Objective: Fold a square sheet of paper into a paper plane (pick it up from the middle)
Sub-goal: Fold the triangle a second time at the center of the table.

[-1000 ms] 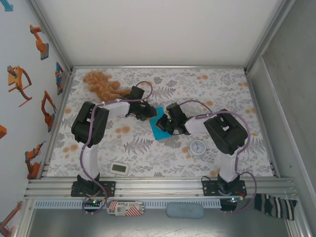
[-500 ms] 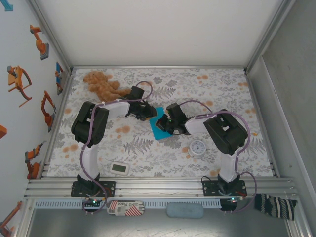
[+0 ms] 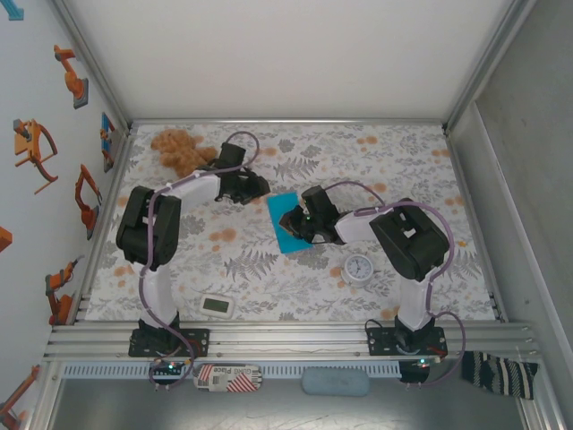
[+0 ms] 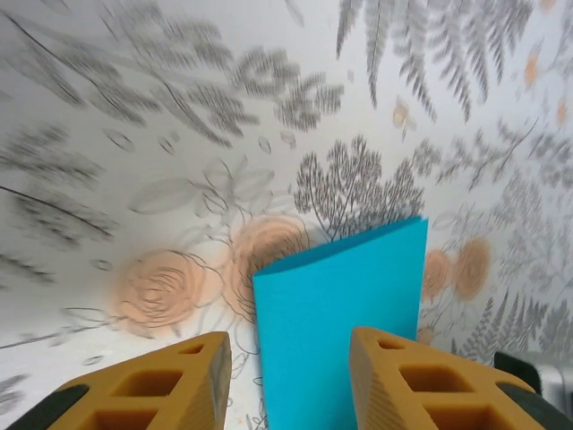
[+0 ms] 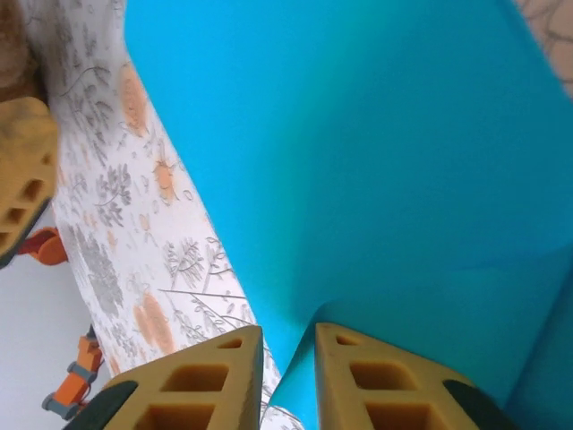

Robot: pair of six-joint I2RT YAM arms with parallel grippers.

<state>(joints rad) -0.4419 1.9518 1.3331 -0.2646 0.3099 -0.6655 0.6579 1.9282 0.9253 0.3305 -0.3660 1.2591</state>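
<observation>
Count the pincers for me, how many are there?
2. The left pincer hangs open between the teddy and the paper; the right pincer is slightly open over the paper.

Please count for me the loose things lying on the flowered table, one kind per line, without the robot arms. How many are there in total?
Turquoise paper: 1
Brown teddy bear: 1
Round white clock: 1
White rectangular gadget: 1
Total: 4
</observation>
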